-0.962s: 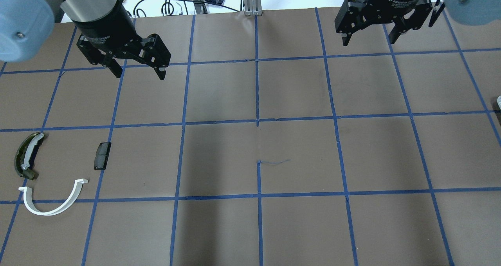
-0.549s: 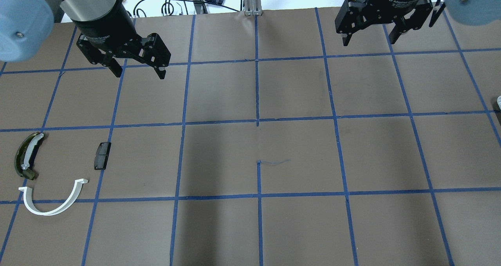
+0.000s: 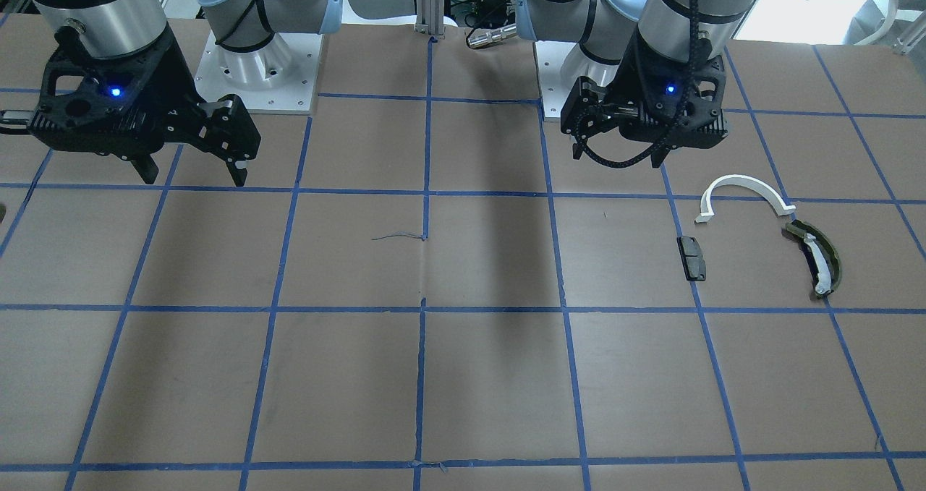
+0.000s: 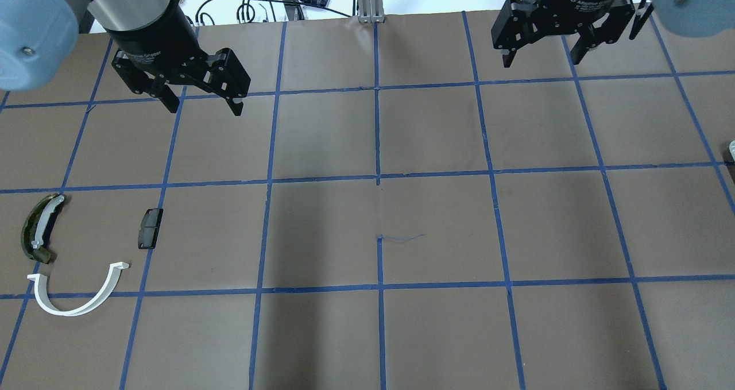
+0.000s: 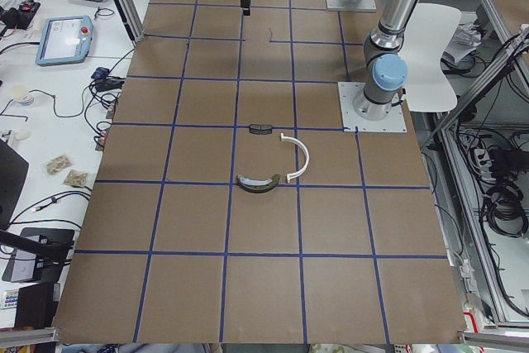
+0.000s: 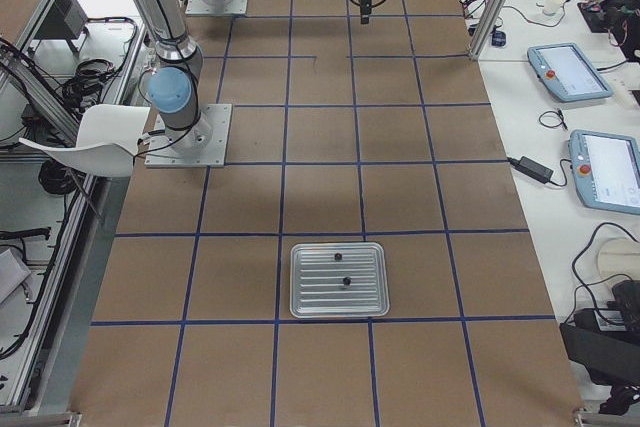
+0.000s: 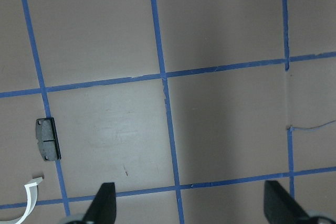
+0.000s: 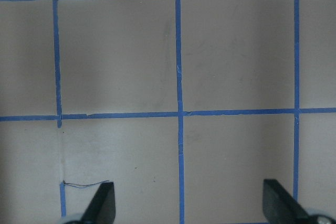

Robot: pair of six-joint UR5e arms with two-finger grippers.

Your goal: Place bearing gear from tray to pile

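A: Pincers?
B: Left gripper (image 4: 204, 109) has its fingers spread wide with nothing between them. Right gripper (image 4: 541, 61) likewise. Both hang over the matte brown paper table (image 4: 436, 332), gridded in blue tape.
A: Bearing gear?
B: Ribbed metal tray (image 6: 310, 297), robot's right end, carries two small dark round pieces (image 6: 346, 280); too small to tell which it is. The pile (image 5: 258, 182) lies at the opposite end: white half-ring arc (image 3: 744, 181), flat dark rectangular pad (image 4: 150, 228), olive curved shoe with white strip (image 4: 35, 226), none touching.

Two small dark bearing gears (image 6: 346, 281) lie in the metal tray (image 6: 310, 295).
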